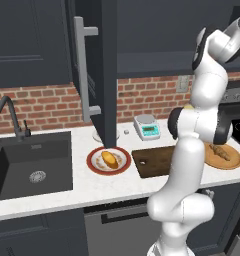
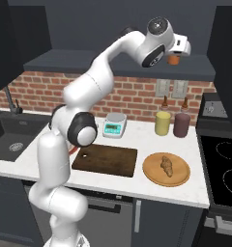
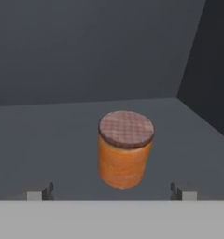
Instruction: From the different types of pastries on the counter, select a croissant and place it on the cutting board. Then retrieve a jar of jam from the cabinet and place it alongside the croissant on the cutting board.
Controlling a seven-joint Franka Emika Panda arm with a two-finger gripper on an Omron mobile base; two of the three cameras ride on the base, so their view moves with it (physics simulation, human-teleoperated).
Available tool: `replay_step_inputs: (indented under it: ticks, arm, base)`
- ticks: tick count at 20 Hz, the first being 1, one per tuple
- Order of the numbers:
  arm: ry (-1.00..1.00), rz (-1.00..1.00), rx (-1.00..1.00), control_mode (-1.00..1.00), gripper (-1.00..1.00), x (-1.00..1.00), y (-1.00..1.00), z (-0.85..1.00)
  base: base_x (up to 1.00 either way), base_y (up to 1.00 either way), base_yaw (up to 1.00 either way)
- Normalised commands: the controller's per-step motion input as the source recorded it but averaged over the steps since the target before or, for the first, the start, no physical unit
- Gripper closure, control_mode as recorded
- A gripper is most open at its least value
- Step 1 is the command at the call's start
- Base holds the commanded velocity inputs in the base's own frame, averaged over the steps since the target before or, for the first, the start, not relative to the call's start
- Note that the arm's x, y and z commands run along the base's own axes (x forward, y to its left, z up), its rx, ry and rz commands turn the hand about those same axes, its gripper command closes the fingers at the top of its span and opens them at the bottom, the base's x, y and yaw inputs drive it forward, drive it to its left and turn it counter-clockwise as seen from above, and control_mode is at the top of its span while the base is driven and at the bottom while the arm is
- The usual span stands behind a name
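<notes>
The jar of jam (image 3: 124, 149), orange-brown with a reddish lid, stands upright on the shelf of the cabinet (image 2: 89, 67). My gripper (image 3: 111, 192) is open, with one fingertip on either side of the jar and a little short of it, not touching. In the right base view the hand is raised at the shelf next to the jar (image 2: 173, 59). The brown ridged croissant (image 2: 167, 165) lies on the round tan plate (image 2: 152, 176). The dark cutting board (image 2: 106, 161) has nothing on it. The golden bun (image 1: 110, 159) sits on a red-rimmed plate (image 1: 94, 165).
The open cabinet door (image 1: 109, 65) with its grey bar handle (image 1: 81, 70) juts out over the counter. A kitchen scale (image 2: 114, 124), a yellow bottle (image 2: 162, 123) and a maroon bottle (image 2: 181, 124) stand by the brick wall. The black sink (image 1: 32, 165) is on the left and the stove (image 2: 224, 164) on the right.
</notes>
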Motion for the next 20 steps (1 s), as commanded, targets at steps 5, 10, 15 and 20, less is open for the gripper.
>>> replay_step_inputs:
  ticks: [5,10,15,20]
  arm:
    - [-0.01,0.00,0.00,-1.00,-1.00,0.02,-0.15,0.00]
    - [0.00,0.00,0.00,-1.00,-1.00,0.26,-0.09,0.01]
    - [0.00,0.00,0.00,-1.00,-1.00,0.34,-0.13,0.05]
    - [0.00,0.00,0.02,-1.00,-1.00,0.14,-0.11,0.06]
  base:
    - [0.00,0.00,0.00]
    - [0.00,0.00,0.00]
    - [0.00,0.00,0.00]
    - [0.00,0.00,0.00]
